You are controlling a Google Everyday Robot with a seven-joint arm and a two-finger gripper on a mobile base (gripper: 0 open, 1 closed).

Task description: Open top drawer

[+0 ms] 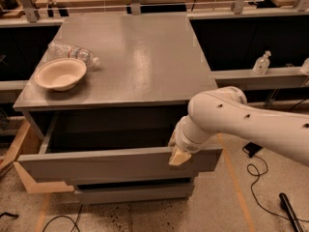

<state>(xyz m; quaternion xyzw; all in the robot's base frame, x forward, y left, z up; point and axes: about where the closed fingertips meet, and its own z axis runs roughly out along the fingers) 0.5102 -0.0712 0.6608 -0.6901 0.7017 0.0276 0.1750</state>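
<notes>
Right now the hand (178, 154) sits on the top edge of the top drawer (106, 164) front, toward its right end, roughly 5 o'clock from frame centre. Its pale tip hangs down over the front face, touching it. Can't tell if the hand is apart or closed, because the white wrist covers it. The arm (251, 124) comes in from 3 o'clock, with its thick section above the drawer's right corner.

Top drawer: already pulled well out, dark grey box interior showing. The front spans 8 to 4 o'clock and sticks out past the lower drawer (135, 193) front beneath it at 6 o'clock. I'd call the task mostly done. Maybe a bit of travel left; can't see where the slides stop.

Handling: flat front, no handle, matte paint, so nothing to pinch from outside. The only real purchase is the top lip, hooked from behind, which is where the hand is. The panel looks stiff, and the box is wide and probably fairly heavy. An off-centre pull at the right end could rack it on the rails, so pull straight out and slow.

Outward: desk (145, 62) top above, bowl (60, 74) at 10 o'clock, plastic bottle (72, 53) lying just behind it. Both are well apart from the hand. Cables (258, 178) on the floor at 4 o'clock.
</notes>
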